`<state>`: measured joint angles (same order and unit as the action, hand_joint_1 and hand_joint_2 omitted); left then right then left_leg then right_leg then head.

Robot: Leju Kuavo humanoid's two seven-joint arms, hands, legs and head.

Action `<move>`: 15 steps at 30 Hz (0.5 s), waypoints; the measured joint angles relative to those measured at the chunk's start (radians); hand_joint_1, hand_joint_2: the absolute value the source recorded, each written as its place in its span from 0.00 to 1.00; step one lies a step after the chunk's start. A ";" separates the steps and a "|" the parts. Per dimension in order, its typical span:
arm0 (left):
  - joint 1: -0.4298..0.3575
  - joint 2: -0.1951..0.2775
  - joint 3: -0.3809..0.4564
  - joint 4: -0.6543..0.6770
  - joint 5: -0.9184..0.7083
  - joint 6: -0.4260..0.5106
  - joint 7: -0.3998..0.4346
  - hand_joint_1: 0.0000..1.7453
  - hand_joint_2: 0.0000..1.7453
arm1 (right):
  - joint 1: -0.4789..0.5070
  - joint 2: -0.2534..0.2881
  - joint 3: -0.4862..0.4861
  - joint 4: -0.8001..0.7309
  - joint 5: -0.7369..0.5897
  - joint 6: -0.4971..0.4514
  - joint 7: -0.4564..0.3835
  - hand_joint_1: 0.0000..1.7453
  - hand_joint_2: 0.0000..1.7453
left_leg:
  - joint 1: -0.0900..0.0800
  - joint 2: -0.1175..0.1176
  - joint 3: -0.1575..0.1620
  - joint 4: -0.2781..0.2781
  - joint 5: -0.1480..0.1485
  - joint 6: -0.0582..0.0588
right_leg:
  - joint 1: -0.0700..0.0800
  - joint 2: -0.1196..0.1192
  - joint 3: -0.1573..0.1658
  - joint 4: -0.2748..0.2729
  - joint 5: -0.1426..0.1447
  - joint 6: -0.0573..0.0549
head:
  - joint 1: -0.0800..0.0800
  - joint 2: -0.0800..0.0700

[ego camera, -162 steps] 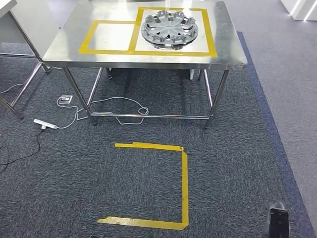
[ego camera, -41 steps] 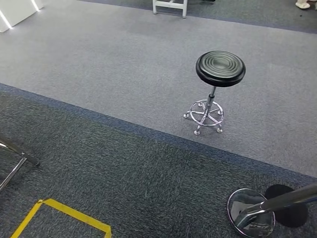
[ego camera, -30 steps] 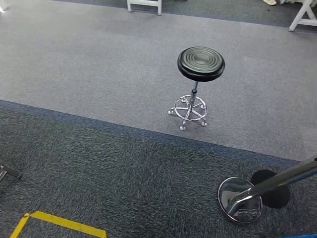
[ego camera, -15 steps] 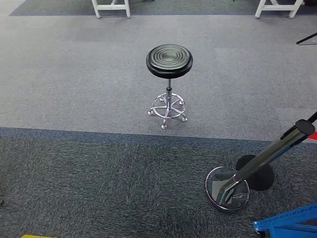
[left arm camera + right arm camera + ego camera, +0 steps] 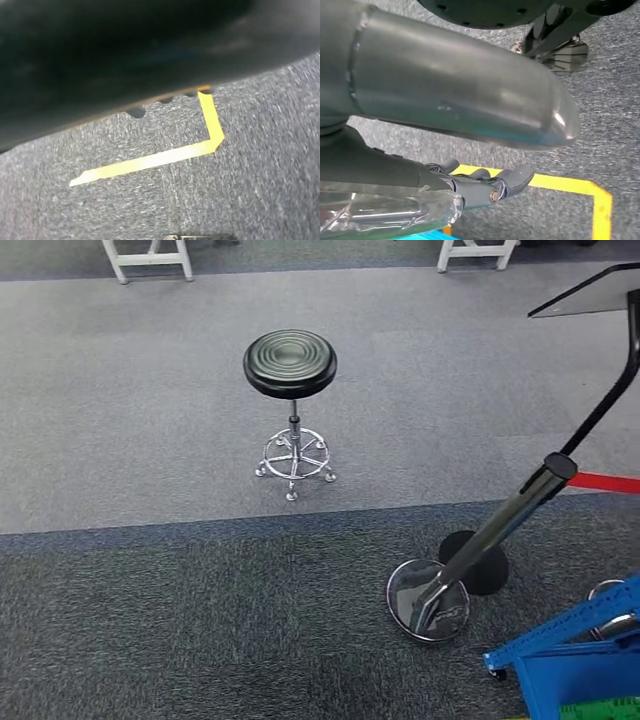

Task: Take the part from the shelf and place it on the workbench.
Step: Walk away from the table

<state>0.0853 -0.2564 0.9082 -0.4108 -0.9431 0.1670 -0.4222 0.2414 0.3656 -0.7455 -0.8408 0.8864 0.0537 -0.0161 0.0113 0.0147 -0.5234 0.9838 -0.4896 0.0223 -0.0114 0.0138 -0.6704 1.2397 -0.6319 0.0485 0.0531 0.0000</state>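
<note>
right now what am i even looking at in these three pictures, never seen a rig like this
It is a walking humanoid robot with two arms and hands. The wide picture comes from its head, looking down at carpet: a black stool, a chrome barrier post and a blue frame. The other two come from wrist cameras facing the floor and its yellow tape. The right hand holds nothing; the left wrist picture is too blurred to judge.

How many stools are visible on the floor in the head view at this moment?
1. A black round-seated stool on a chrome wheeled base stands on the lighter grey carpet, upper middle of the head view. More could stand beyond the frame edges.
</note>
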 joint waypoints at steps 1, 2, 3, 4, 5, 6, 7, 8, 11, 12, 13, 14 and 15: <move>0.000 0.000 0.003 0.002 -0.003 -0.003 0.000 0.00 0.00 | 0.001 0.000 0.000 0.000 0.001 0.001 0.000 0.00 0.00 | -0.001 0.014 0.000 0.000 -0.001 0.000 | 0.000 -0.004 -0.016 0.034 -0.008 0.002 | 0.000 0.000; 0.001 0.000 0.007 0.003 -0.007 -0.007 0.000 0.00 0.00 | 0.004 0.000 0.001 0.000 0.002 0.002 0.000 0.00 0.00 | -0.002 0.026 0.001 0.001 -0.003 0.000 | 0.000 -0.007 -0.013 0.033 0.004 0.003 | 0.000 0.000; 0.000 0.000 0.011 0.003 -0.012 -0.012 0.000 0.00 0.00 | 0.007 0.000 0.001 0.000 0.002 0.003 0.000 0.00 0.00 | -0.002 0.038 0.003 0.001 -0.005 -0.002 | 0.000 -0.013 0.012 -0.010 0.033 0.003 | 0.000 0.000; 0.000 0.000 0.015 0.003 -0.018 -0.018 0.000 0.00 0.00 | 0.009 0.000 0.002 -0.001 0.002 0.003 0.001 0.00 0.00 | -0.002 0.049 0.006 0.001 -0.007 -0.004 | 0.000 -0.027 0.050 -0.078 0.067 0.002 | 0.000 0.000; 0.000 -0.001 0.020 0.003 -0.023 -0.024 0.000 0.00 0.00 | 0.010 -0.001 0.003 -0.002 0.002 0.003 0.003 0.00 0.00 | -0.004 0.058 0.010 0.002 -0.010 -0.008 | 0.002 -0.050 0.088 -0.148 0.093 -0.002 | 0.000 0.000; 0.000 -0.002 0.025 0.003 -0.027 -0.028 0.000 0.00 0.00 | 0.010 -0.001 0.006 -0.003 0.001 0.004 0.005 0.00 0.00 | -0.007 0.067 0.014 0.003 -0.013 -0.013 | 0.003 -0.069 0.118 -0.203 0.112 -0.008 | -0.001 0.000; 0.000 -0.003 0.029 0.003 -0.031 -0.032 0.000 0.00 0.00 | 0.010 -0.001 0.009 -0.005 -0.001 0.005 0.008 0.00 0.00 | -0.009 0.075 0.017 0.004 -0.016 -0.018 | 0.004 -0.082 0.132 -0.231 0.117 -0.015 | -0.002 0.000; 0.000 -0.004 0.032 0.003 -0.033 -0.035 0.000 0.00 0.00 | 0.011 -0.001 0.013 -0.006 -0.003 0.006 0.011 0.00 0.00 | -0.011 0.083 0.020 0.004 -0.018 -0.023 | 0.006 -0.085 0.134 -0.239 0.116 -0.021 | -0.003 0.000; -0.002 -0.007 0.043 0.000 -0.043 -0.041 0.000 0.00 0.00 | 0.023 0.000 0.023 -0.012 -0.011 0.008 0.022 0.00 0.00 | -0.008 0.082 0.025 0.015 -0.033 -0.040 | 0.003 -0.055 0.137 -0.243 0.123 -0.039 | -0.004 0.000; -0.003 -0.008 0.046 -0.001 -0.046 -0.043 0.000 0.00 0.00 | 0.027 0.000 0.026 -0.014 -0.014 0.009 0.026 0.00 0.00 | -0.006 0.062 0.016 0.041 -0.054 -0.046 | 0.001 -0.045 0.140 -0.245 0.127 -0.044 | -0.007 0.000; -0.002 -0.008 0.049 -0.002 -0.049 -0.044 0.000 0.00 0.00 | 0.029 0.000 0.030 -0.017 -0.017 0.010 0.028 0.00 0.00 | -0.003 0.037 -0.004 0.088 -0.085 -0.050 | -0.001 -0.034 0.142 -0.245 0.129 -0.048 | -0.009 0.000; 0.000 -0.008 0.052 -0.002 -0.051 -0.045 0.000 0.00 0.00 | 0.029 0.000 0.034 -0.019 -0.020 0.011 0.030 0.00 0.00 | -0.002 0.014 -0.032 0.151 -0.120 -0.053 | 0.000 -0.023 0.142 -0.245 0.130 -0.051 | -0.012 0.000; 0.001 -0.008 0.055 -0.002 -0.052 -0.047 0.000 0.00 0.00 | 0.029 -0.001 0.037 -0.021 -0.022 0.012 0.031 0.00 0.00 | -0.001 0.003 -0.063 0.216 -0.149 -0.054 | 0.001 -0.010 0.140 -0.245 0.131 -0.053 | -0.013 0.000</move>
<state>0.0866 -0.2641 0.9631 -0.4127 -0.9953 0.1202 -0.4217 0.2703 0.3651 -0.7080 -0.8617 0.8646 0.0657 0.0148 0.0100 0.0181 -0.5862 1.1996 -0.6387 -0.0312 -0.0107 0.0035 -0.5300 0.9945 -0.5012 -0.0044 0.0403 0.0000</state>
